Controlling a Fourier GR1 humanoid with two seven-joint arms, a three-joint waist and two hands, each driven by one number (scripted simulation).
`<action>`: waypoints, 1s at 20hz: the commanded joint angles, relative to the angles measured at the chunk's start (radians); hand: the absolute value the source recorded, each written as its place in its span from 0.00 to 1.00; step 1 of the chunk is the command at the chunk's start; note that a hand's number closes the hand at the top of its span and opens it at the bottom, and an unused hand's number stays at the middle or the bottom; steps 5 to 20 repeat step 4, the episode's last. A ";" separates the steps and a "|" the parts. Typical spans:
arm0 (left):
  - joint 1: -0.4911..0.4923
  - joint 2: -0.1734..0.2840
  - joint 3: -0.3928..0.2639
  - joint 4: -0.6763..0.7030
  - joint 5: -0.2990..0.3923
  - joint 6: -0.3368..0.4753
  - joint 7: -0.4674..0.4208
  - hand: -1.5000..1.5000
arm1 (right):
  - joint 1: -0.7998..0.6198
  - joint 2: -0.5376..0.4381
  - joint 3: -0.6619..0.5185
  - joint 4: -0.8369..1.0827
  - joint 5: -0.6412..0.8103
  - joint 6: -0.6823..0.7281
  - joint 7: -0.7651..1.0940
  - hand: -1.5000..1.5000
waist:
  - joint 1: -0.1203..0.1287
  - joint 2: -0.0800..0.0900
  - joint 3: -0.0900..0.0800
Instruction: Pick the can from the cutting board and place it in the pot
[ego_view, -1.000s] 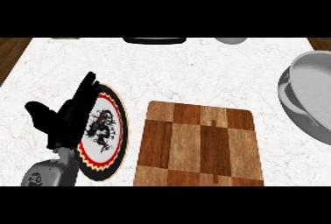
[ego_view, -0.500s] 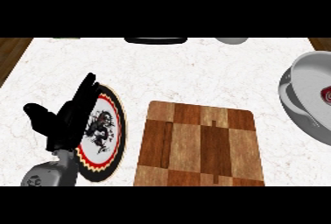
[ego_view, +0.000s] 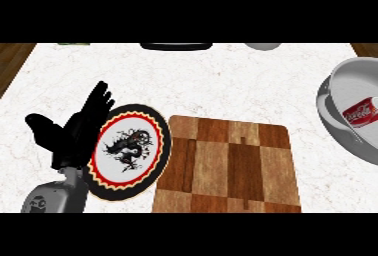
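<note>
While the can (ego_view: 360, 113) lies inside the pot (ego_view: 334, 114) at the bench's (ego_view: 221, 80) right edge, the left robot hand (ego_view: 74, 132) rests open beside the plate (ego_view: 127, 150).

White marble counter (ego_view: 221, 75), cutting board (ego_view: 229, 170), plate (ego_view: 127, 150), pot (ego_view: 347, 107)

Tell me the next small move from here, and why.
Probably none for the can: it already lies on its side inside the pot at the right edge, and the cutting board bears nothing. The right hand is out of view, so I would only keep it clear of the pot. The left hand rests open beside the plate.
</note>
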 joint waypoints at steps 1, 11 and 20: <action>0.010 0.001 -0.007 -0.027 0.006 -0.006 0.025 0.50 | -0.058 -0.036 -0.095 0.059 -0.058 -0.083 -0.019 0.00 | 0.006 0.000 0.000; 0.088 -0.026 -0.040 -0.059 -0.038 0.023 -0.019 0.50 | -0.036 -0.118 -0.154 0.129 -0.090 -0.075 -0.043 0.00 | 0.004 -0.001 0.000; 0.088 -0.026 -0.040 -0.059 -0.038 0.023 -0.019 0.50 | -0.036 -0.118 -0.154 0.129 -0.090 -0.075 -0.043 0.00 | 0.004 -0.001 0.000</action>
